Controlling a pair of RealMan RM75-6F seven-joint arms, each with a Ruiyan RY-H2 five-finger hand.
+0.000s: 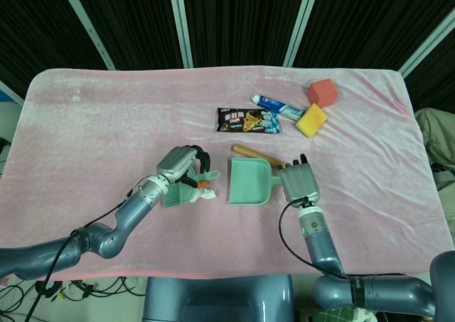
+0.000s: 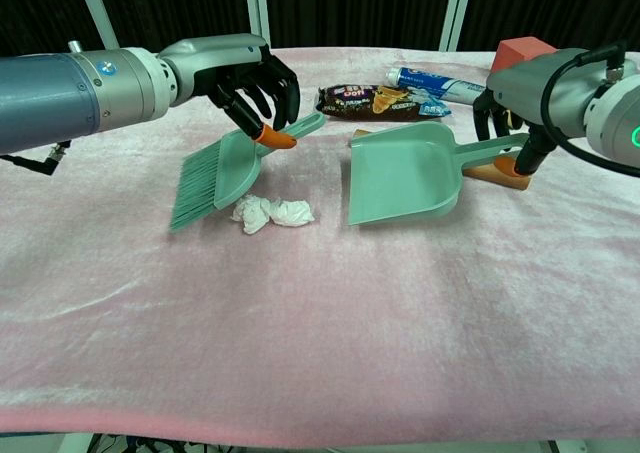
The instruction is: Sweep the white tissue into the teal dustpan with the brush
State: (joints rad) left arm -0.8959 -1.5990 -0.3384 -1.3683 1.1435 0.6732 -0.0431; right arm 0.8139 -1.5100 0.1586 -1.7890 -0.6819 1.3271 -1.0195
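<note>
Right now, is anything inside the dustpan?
No. The dustpan looks bare inside; the tissue lies on the cloth beside it. A wooden stick lies behind it, partly hidden.

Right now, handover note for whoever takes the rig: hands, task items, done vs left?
Left hand holds the brush by its handle, lifted off the cloth, bristles pointing down to the left of the white tissue.
Right hand holds the teal dustpan by its handle, pan mouth facing the tissue with a gap between them.
The tissue lies on the pink cloth between brush and dustpan, outside the pan.
Done: both tools picked up and set on either side of the tissue.
Left: lower the brush and sweep the tissue rightward into the pan.
</note>
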